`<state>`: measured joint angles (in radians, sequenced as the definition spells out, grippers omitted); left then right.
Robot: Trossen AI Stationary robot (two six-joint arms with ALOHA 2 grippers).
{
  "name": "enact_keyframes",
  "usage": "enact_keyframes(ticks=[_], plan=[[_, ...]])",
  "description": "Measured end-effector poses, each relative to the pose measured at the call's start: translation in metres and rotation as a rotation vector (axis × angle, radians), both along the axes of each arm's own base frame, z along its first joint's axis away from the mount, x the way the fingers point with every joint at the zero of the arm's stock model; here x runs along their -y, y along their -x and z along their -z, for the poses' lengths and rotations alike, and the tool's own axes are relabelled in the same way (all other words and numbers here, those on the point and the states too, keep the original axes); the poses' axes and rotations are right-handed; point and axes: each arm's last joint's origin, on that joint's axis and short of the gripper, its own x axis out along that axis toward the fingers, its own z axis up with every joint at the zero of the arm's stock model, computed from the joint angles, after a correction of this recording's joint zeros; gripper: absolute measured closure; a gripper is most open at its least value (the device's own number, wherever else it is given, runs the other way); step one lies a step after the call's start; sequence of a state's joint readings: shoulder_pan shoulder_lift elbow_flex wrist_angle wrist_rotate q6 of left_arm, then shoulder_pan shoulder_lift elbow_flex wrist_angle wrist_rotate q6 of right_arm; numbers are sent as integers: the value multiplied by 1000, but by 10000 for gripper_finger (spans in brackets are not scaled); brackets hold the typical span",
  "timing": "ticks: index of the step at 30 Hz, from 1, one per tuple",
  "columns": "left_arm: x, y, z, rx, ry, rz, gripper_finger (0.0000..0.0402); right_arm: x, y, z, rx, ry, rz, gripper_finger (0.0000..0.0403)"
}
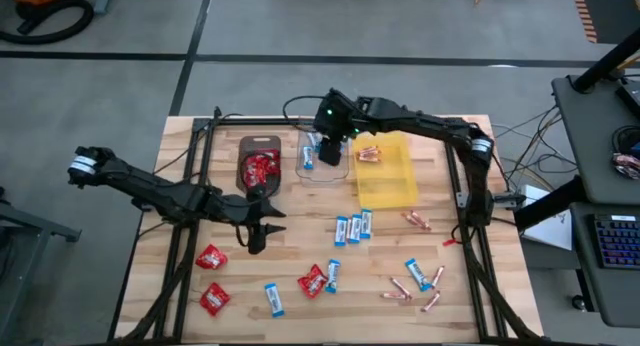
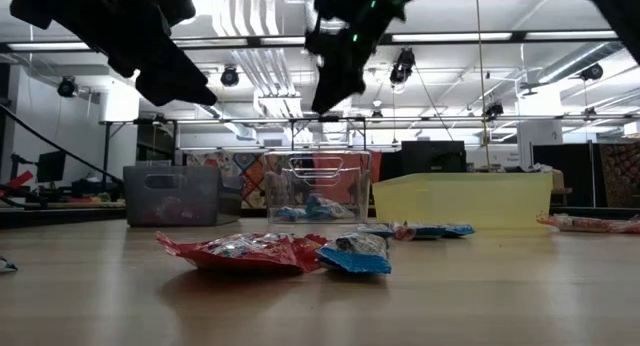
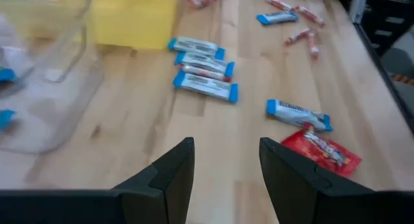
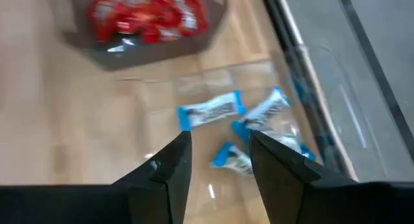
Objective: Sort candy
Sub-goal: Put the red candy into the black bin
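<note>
Blue bars (image 1: 354, 227) lie at table centre, long axes near 12-to-6; red packets (image 1: 211, 257) scatter toward 7 o'clock, copper sticks (image 1: 418, 221) toward 4. Dark tray (image 1: 247, 144) holds red packets, clear tray (image 1: 341, 171) blue bars, yellow tray (image 1: 397, 191) sticks. Right gripper (image 1: 328, 146) hovers above the clear tray, fingers spread, empty; left gripper (image 1: 258, 229), spread, empty.

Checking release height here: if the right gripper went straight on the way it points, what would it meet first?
Probably the blue-and-white wrapped bars lying in the clear plastic tray; the right gripper is open above them, though depth is unclear.
</note>
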<state>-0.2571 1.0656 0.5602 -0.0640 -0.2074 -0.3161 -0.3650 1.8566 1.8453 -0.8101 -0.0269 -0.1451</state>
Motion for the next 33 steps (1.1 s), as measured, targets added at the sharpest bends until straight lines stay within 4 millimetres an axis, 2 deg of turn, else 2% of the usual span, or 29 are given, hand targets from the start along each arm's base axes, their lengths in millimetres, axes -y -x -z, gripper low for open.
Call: enact_keyframes(ticks=[4,9,18,23,28,33], plan=[[7,-5,3,4,45,65,244,-44,11,-18,17,-25,-58,267],[20,-16,8,51,85,141,244,-105,24,-28,48,-70,-123,275],[42,-27,28,9,156,294,237,-202,48,-13,4,-23,-105,275],[55,-34,44,-20,189,314,192,-241,58,-2,-5,-33,-88,277],[68,-43,58,2,238,321,144,-272,70,7,-11,-61,-85,277],[74,-50,73,-10,319,264,135,-293,82,20,-32,-64,-69,277]])
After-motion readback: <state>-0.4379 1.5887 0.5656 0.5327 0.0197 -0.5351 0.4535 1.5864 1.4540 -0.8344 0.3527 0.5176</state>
